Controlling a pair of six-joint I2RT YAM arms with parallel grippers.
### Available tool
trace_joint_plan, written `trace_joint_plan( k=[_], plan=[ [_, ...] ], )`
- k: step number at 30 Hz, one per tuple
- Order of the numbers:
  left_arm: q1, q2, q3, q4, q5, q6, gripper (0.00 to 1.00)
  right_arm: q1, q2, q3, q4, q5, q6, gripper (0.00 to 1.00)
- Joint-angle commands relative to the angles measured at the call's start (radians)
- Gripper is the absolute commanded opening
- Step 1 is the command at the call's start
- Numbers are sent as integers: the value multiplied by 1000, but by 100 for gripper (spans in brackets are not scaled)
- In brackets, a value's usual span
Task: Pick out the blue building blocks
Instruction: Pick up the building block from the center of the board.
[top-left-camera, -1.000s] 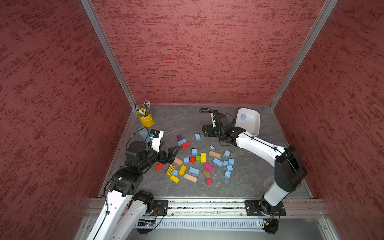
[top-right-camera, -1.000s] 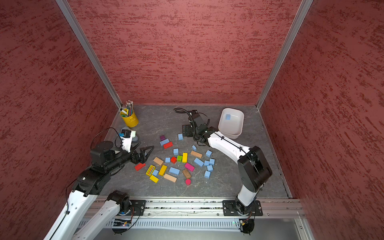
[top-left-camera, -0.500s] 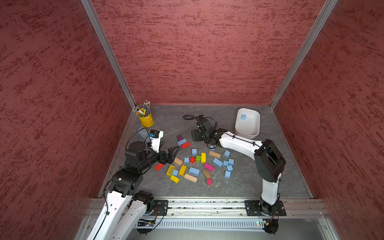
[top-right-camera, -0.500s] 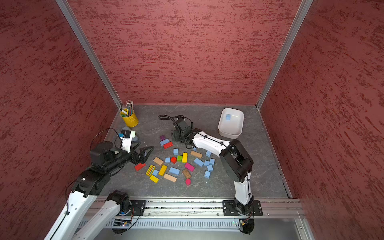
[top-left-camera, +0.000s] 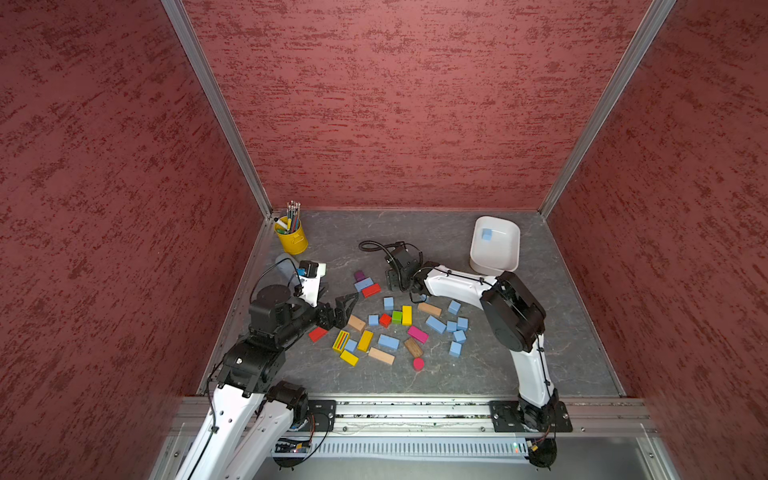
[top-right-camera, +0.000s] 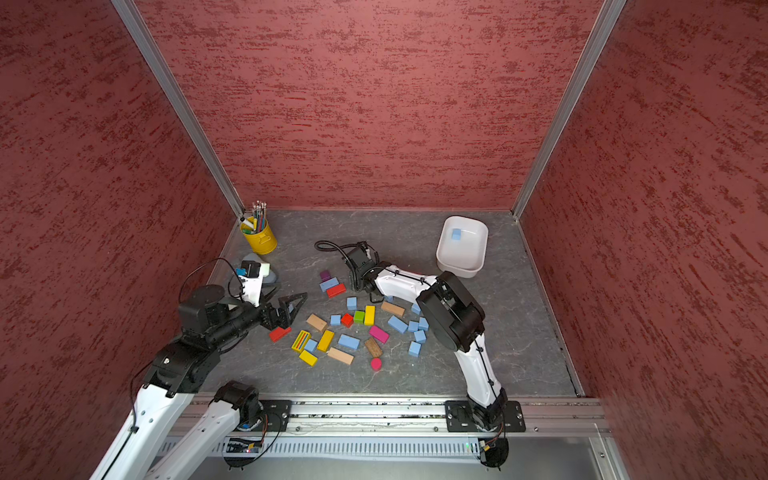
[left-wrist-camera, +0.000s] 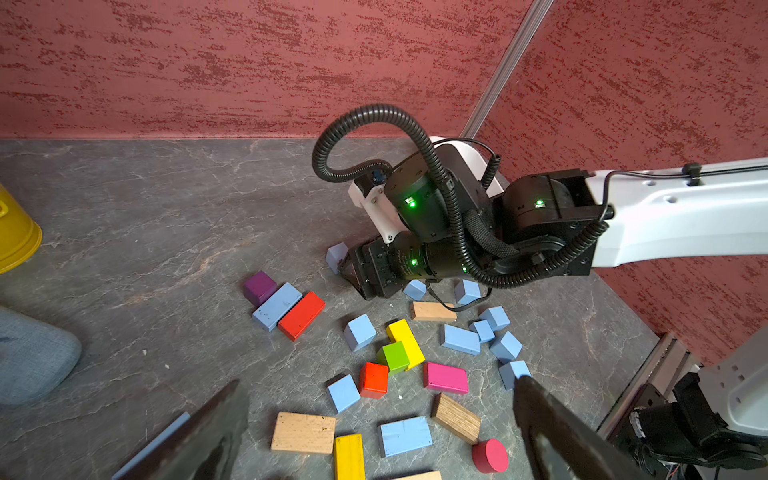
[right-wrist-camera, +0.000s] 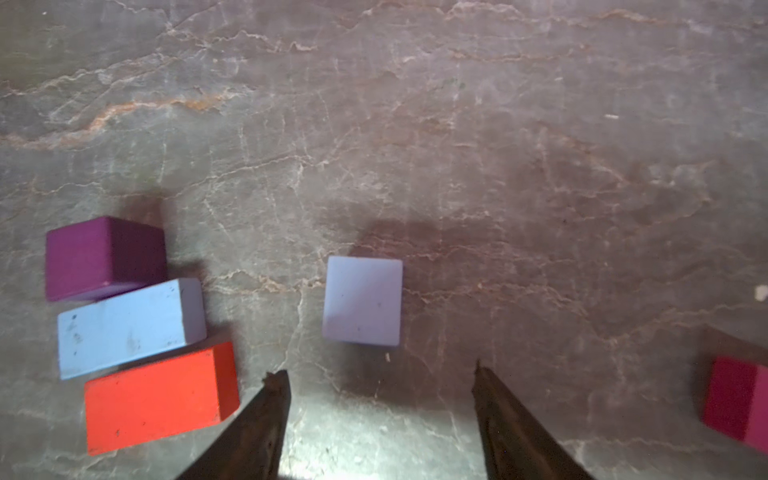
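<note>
Several blue blocks lie among the mixed blocks mid-table, such as a long blue block (top-left-camera: 363, 284) and a flat blue block (top-left-camera: 388, 341). One blue cube (top-left-camera: 486, 234) lies in the white bowl (top-left-camera: 494, 266). My right gripper (right-wrist-camera: 380, 370) points down, open and empty. A pale blue cube (right-wrist-camera: 362, 300) sits just beyond its fingertips (right-wrist-camera: 276, 399), untouched; it also shows beside the gripper in the left wrist view (left-wrist-camera: 336, 254). In both top views the right wrist (top-left-camera: 399, 270) hides this cube. My left gripper (top-left-camera: 345, 305) hangs wide open and empty left of the pile.
A purple cube (right-wrist-camera: 104, 257) and a red block (right-wrist-camera: 160, 397) flank the long blue block (right-wrist-camera: 129, 326) close to one right finger. A yellow pencil cup (top-left-camera: 292, 239) stands at the back left. Red, yellow, green, pink and wooden blocks mix with the blue ones.
My right arm has swung left from near the bowl and come down over the blue cube beside the purple and red blocks, its jaws narrowing. The left arm has not moved.
</note>
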Motion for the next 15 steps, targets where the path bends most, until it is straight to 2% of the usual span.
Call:
trace_joint_plan(
  k=[1, 7, 15],
  plan=[
    [8, -5, -8, 21, 4, -2, 100, 3, 28, 49, 1, 51, 14, 67],
    [10, -4, -8, 21, 2, -4, 100, 4, 79, 111, -25, 70, 2, 61],
    [10, -4, -9, 23, 6, -5, 100, 5, 130, 176, -54, 92, -7, 48]
  ],
)
